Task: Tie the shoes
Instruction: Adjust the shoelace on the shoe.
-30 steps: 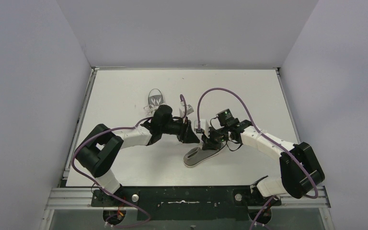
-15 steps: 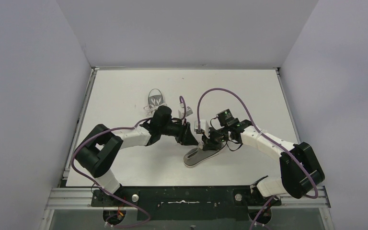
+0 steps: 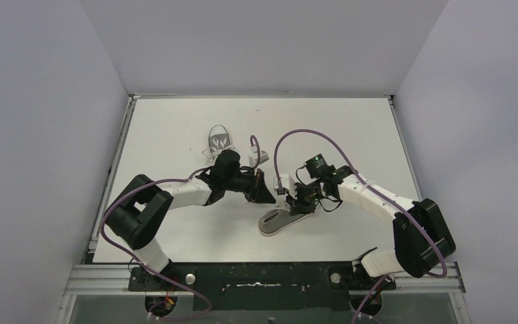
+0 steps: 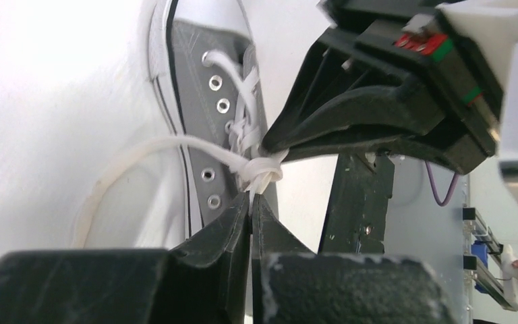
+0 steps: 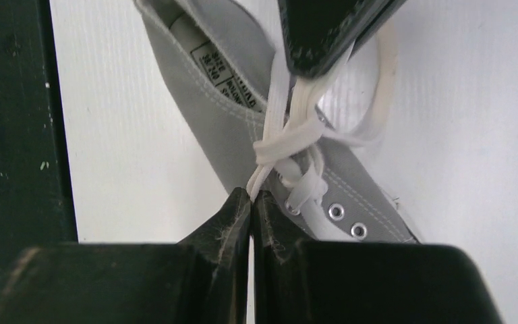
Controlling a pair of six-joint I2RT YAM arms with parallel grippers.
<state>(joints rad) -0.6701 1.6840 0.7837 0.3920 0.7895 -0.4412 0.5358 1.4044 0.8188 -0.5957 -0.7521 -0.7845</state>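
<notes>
Light shoe (image 4: 195,101), limp soft lace (image 4: 175,143) probably slips: left gripper (image 4: 251,202) and right gripper (image 5: 251,199) each clamp shut on a strand right beside the knot (image 4: 264,172).

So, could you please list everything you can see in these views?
shoes: two, grey with white soles; one mid-table under the jaws, one farther back, left of centre.
laces: white, knotted above the near shoe.
table: one, white, beneath everything.
cables: purple, looping along both arms.
arms: two, black and white, left and right.
jaws: two pairs, black, both shut on the laces.
</notes>
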